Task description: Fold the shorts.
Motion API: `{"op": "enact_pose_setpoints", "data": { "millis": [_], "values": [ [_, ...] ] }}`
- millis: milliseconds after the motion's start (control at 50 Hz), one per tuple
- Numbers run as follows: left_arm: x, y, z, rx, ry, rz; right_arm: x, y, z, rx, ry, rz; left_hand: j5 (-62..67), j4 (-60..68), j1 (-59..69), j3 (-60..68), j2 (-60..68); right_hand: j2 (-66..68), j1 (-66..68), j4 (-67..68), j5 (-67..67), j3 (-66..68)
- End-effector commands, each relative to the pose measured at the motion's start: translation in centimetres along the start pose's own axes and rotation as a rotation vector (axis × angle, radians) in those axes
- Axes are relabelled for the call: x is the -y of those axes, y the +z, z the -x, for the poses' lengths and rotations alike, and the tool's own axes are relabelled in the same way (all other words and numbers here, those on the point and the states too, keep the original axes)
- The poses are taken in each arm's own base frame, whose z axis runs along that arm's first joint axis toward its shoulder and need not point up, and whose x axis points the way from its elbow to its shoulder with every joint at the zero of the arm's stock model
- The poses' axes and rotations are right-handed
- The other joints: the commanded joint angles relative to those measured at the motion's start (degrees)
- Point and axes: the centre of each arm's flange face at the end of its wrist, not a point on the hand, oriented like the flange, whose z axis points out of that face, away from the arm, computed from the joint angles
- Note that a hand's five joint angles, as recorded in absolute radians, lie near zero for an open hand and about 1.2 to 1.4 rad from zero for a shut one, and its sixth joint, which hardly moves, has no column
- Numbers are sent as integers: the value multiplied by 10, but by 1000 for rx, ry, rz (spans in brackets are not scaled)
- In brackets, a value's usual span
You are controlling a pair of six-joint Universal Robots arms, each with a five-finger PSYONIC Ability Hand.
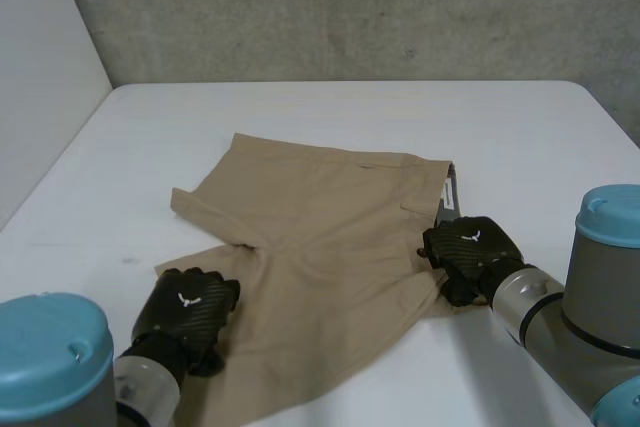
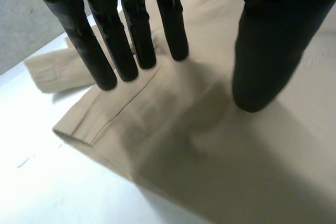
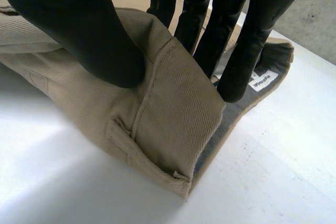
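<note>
- Two black hands work one pair of tan twill shorts [image 1: 330,237]. In the head view the shorts lie spread on the flat white table [image 1: 300,117], with a grey concrete wall [image 1: 350,7] behind.
- Head view: the left hand [image 1: 190,312] sits on the end of the leg nearest its arm. The other leg lies out past its fingertips.
- Head view: the right hand [image 1: 470,252] is at the waistband [image 1: 430,202], on the corner closest to its arm. A dark strip of the waistband's inside shows just beyond its fingers.
- Left wrist view: the left hand [image 2: 131,40] is released, with fingers straight, set apart from the thumb and clasping nothing.
- Its fingertips come down on the shorts [image 2: 210,150] just inside the stitched leg hem [image 2: 84,129]. The thumb tip is on the cloth further in, and the cloth lies flat between them.
- Bare table [image 2: 42,182] lies past the hem. The far leg end [image 2: 52,72] is out beyond the fingertips.
- Right wrist view: the right hand [image 3: 79,35] is grasping the shorts [image 3: 173,124]. The thumb is on the waistband's outer face and the fingers are behind it on the grey lining [image 3: 278,59], pinching the cloth between them.
- The waistband corner stands up under that grip.
- A tan belt loop [image 3: 131,148] sits just under the thumb, and a small white label [image 3: 261,81] lies at the fingertips. White table [image 3: 273,182] runs around the corner.
</note>
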Motion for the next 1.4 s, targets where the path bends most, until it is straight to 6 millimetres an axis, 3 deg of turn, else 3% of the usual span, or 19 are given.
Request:
{"op": "enact_pose_setpoints", "data": {
  "millis": [20,220,340,400,540,880,1060,1180,1400],
  "values": [
    [13,-24,-2,-29,15,-37,0,0,-1,-5,1,-3,-31,-30,-8,-33,-25,127,243,115,131,123],
    [-1,-52,-10,-110,68,83,-1,0,-2,-7,-1,-2,74,74,96,71,79,127,243,115,131,123],
    [-18,-62,-18,-153,104,159,-1,0,-2,-8,-2,-1,62,63,85,60,67,127,243,115,131,123],
    [-21,-57,-20,-149,102,152,-1,0,-1,-6,-5,1,-32,-31,-9,-34,-26,127,243,115,131,123],
    [-18,-50,-21,-138,89,117,-3,-1,1,0,-9,4,-84,-84,-62,-87,-79,127,243,115,131,123],
    [-21,-31,-29,-139,98,121,-5,-4,2,4,-11,9,-34,-33,-11,-36,-29,127,243,115,131,123],
    [-23,-20,-32,-132,100,104,-4,-5,2,3,-13,6,65,66,88,63,70,127,243,115,131,123],
    [-26,-17,-33,-133,103,105,-4,-5,2,3,-13,6,121,121,143,118,126,127,243,115,131,123],
    [-27,-17,-34,-133,104,110,-4,-5,2,3,-13,6,111,111,133,108,116,127,243,115,131,123]
  ]
}}
